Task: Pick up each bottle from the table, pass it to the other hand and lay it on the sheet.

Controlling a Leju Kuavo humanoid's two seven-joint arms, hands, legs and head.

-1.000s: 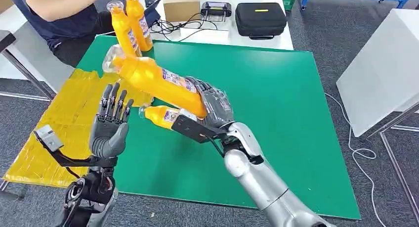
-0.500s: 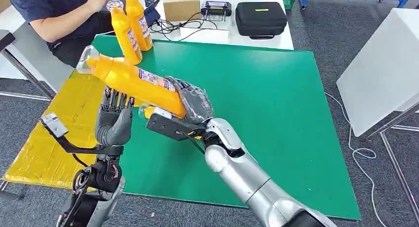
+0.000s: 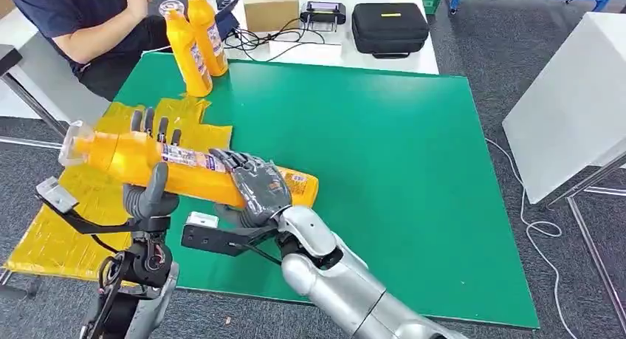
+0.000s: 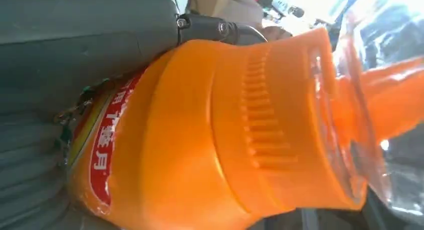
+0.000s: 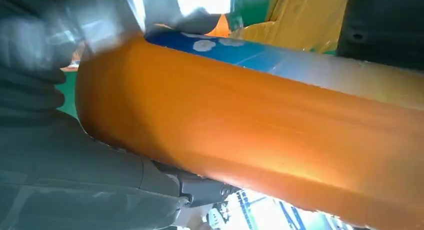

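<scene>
- A green table [image 3: 413, 154] takes up most of the head view, with a white table [image 3: 325, 55] butted against its far edge.
- A crumpled yellow sheet [image 3: 66, 228] is spread over the green table's left side and hangs past its edge.
- A person in a dark blue top [image 3: 81, 21] is seated at the far left corner.
- A black zipped case [image 3: 390, 27], a cardboard box [image 3: 270, 5], a small black device [image 3: 322, 12] and tangled black cables [image 3: 255, 38] are laid on the white table.
- A long orange bottle [image 3: 170, 169] is held level in the air above the sheet's near edge, its clear cap pointing to the left and its base to the right.
- The bottle's cap end lies in the open left hand [image 3: 150, 191], thumb in front and fingers [image 3: 151, 121] standing up behind it.
- The bottle's base half is clasped from above by the right hand [image 3: 255, 187], its fingers curled over the body.
- A second orange bottle [image 3: 299, 185] shows just past the right hand, lying on the green table.
- Two more orange bottles [image 3: 193, 47] are stood upright, side by side, at the table's far left corner.
- A red band with white Chinese characters [image 4: 102, 160] is seen on the held bottle's label in the left wrist view; the characters cannot be read with certainty.
- A blue label patch with white flower shapes [image 5: 220, 47] is seen in the right wrist view; no writing can be made out there.
</scene>
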